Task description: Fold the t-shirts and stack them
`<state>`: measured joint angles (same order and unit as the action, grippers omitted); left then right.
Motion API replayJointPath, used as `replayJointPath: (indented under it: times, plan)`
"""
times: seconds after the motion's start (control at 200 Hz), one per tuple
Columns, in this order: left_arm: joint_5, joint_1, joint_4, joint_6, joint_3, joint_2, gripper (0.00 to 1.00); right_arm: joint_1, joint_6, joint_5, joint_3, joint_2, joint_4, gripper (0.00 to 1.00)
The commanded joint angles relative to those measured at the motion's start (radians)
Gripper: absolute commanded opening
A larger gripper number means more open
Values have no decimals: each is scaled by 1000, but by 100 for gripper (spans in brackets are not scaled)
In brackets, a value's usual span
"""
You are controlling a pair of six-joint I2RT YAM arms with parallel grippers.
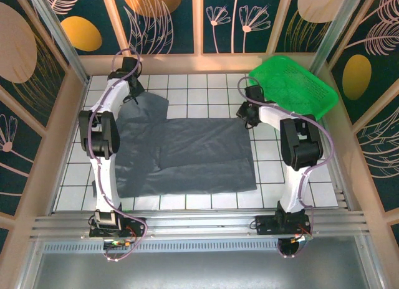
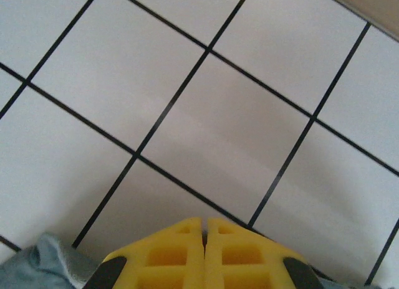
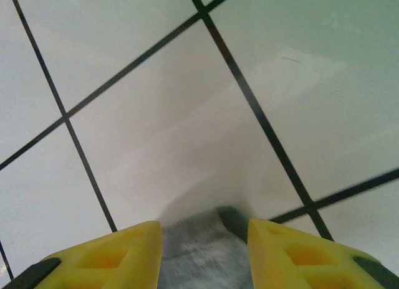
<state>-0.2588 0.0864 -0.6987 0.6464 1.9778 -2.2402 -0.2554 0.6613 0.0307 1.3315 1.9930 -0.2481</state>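
Note:
The dark slate-grey t-shirt lies spread over the white tiled table, one sleeve reaching toward the far left. My left gripper is at that sleeve's far edge. In the left wrist view its yellow fingers are pressed together, shut on the t-shirt, with grey fabric bunched beside them. My right gripper is at the shirt's far right corner. In the right wrist view the right gripper is open, and the corner of the t-shirt lies between the two yellow fingers.
A bright green mesh basket sits tilted at the far right corner, just behind the right arm. Wooden walls close in the table on the left, right and far sides. Bare tiles run along the shirt's right side.

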Motion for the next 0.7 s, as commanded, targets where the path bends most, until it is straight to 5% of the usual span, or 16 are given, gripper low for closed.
replayJointPath:
  times: [0.0, 0.305, 0.54, 0.696]
  plan:
    - [47, 4, 31, -1, -47, 64, 0, -7, -20, 25, 47, 38, -31, 41]
    - [73, 4, 44, 3, -136, 144, 0, -6, -47, 43, 114, 127, -89, 31]
    - [76, 4, 41, 5, -229, 250, 0, -18, -57, 48, 88, 84, -76, 0]
    - [73, 4, 55, 11, -368, 379, 0, -42, -75, 61, 23, -24, -46, 0]
